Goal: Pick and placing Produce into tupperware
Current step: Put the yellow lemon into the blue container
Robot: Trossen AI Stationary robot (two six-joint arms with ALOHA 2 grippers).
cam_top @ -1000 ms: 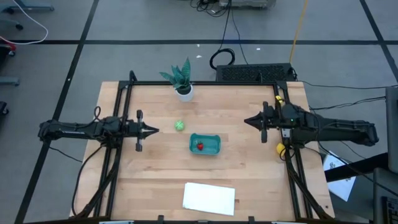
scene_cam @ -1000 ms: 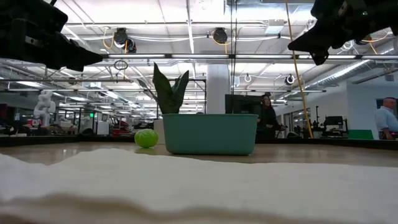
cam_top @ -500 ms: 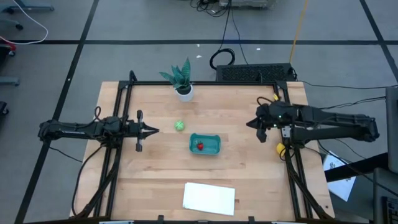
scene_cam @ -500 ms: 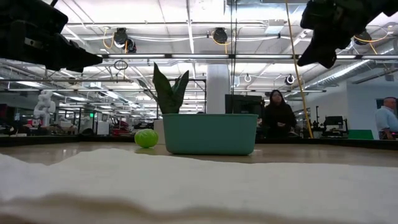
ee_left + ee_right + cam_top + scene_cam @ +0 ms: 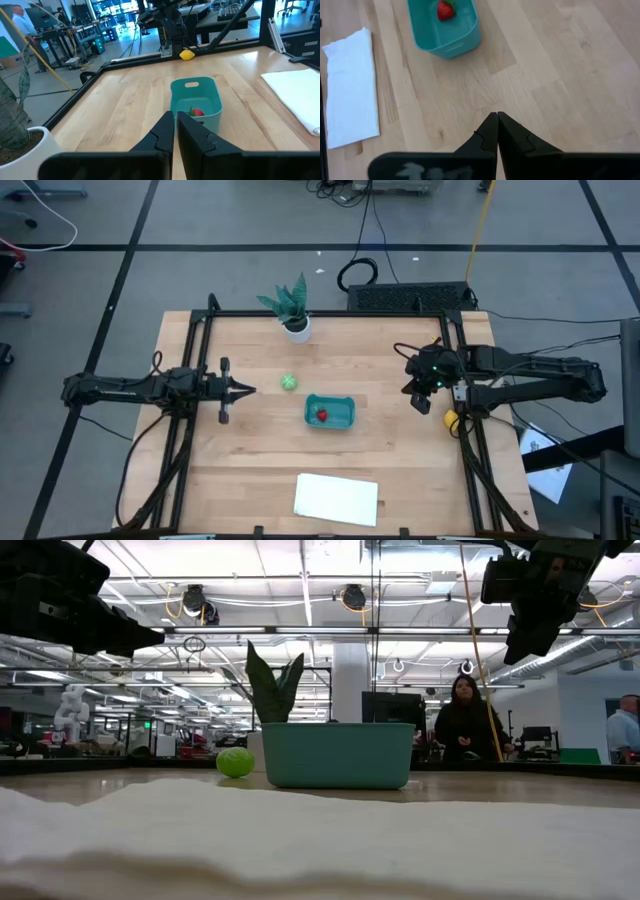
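The teal tupperware sits mid-table with the red strawberry lying inside it, which also shows in the right wrist view as the strawberry. The round green piece rests on the wood just beyond the tub's far left corner. The yellow lemon lies by the right rail, under my right arm. My left gripper hovers shut, left of the green piece and pointing level toward the tub. My right gripper is shut, right of the tub, tipped down over bare wood.
A potted plant stands at the far edge. A flat white sheet lies near the near edge. Black frame rails run along both sides of the table. Bare wood lies between the tub and my right gripper. People stand in the room behind the table.
My right gripper has tipped from pointing level toward the table's left to pointing steeply down. Its tip has swung back toward the right and near edges. It stays shut. The left arm and the produce have not moved.
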